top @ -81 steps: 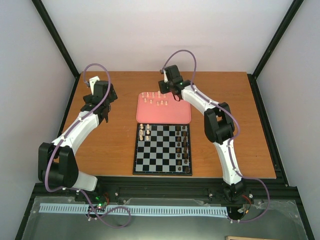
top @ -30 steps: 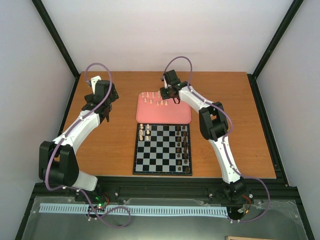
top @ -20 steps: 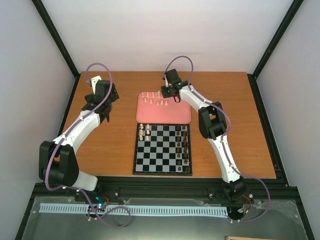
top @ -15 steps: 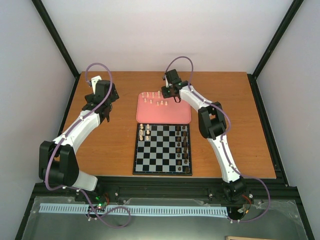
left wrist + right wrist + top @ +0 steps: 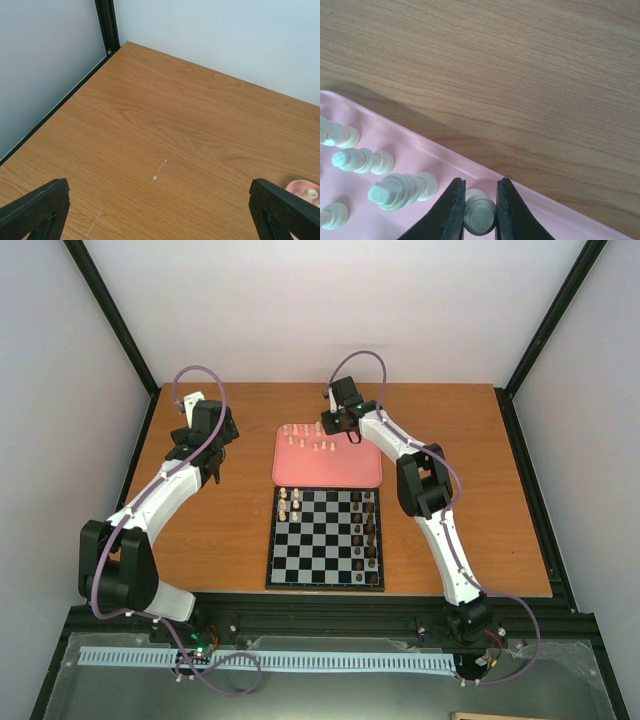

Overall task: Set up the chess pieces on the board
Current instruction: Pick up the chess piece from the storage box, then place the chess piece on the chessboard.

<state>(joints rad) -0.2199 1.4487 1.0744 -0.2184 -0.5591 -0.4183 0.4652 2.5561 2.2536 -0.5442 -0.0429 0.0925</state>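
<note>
The board (image 5: 322,562) lies at the table's middle front, with a few cream chess pieces (image 5: 289,503) at its far left corner. More cream chess pieces (image 5: 303,432) stand on the pink tray (image 5: 330,470) behind it. My right gripper (image 5: 324,426) is at the tray's far rim. In the right wrist view the right gripper (image 5: 480,200) is shut on a cream piece (image 5: 480,216), with several others (image 5: 400,189) to its left. My left gripper (image 5: 206,466) hangs over bare table on the left; in its wrist view the left gripper (image 5: 160,215) is wide open and empty.
Dark brown pieces (image 5: 371,530) fill the board's right columns. The tray's corner (image 5: 301,186) with one cream piece shows at the lower right of the left wrist view. Black frame posts (image 5: 120,325) and white walls bound the table.
My right gripper has moved lower at the tray's far edge, onto a cream piece. The left arm has barely moved.
</note>
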